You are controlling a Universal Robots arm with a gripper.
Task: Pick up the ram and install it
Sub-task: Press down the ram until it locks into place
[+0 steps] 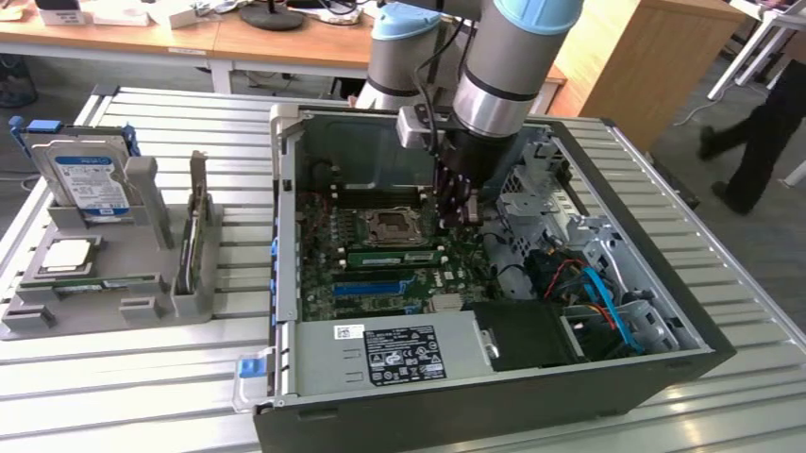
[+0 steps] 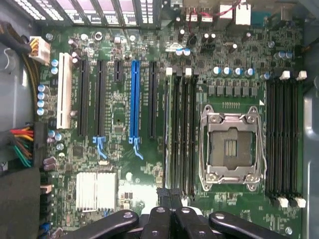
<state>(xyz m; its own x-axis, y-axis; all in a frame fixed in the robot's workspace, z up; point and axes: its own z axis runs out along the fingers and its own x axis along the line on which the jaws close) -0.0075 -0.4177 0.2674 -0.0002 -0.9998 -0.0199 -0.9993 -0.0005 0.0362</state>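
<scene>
The ram (image 1: 393, 256) is a long green stick standing on edge among the black memory slots beside the CPU socket (image 1: 393, 226), inside the open computer case. In the wrist view the ram (image 2: 168, 134) shows edge-on as a thin strip in the slot furthest from the socket (image 2: 230, 147). My gripper (image 1: 456, 212) reaches down into the case over one end of these slots. Its black fingertips are pressed together at the gripper (image 2: 168, 195), just above the end of the ram. Whether they touch the stick I cannot tell.
A blue expansion slot (image 2: 133, 99) and several black ones lie beside the memory slots. The power supply (image 1: 391, 354) and drive cage with cables (image 1: 592, 293) crowd the case. A grey rack (image 1: 113, 283) holds a hard drive (image 1: 86, 179). A person's legs (image 1: 756, 132) pass at the exterior view's right.
</scene>
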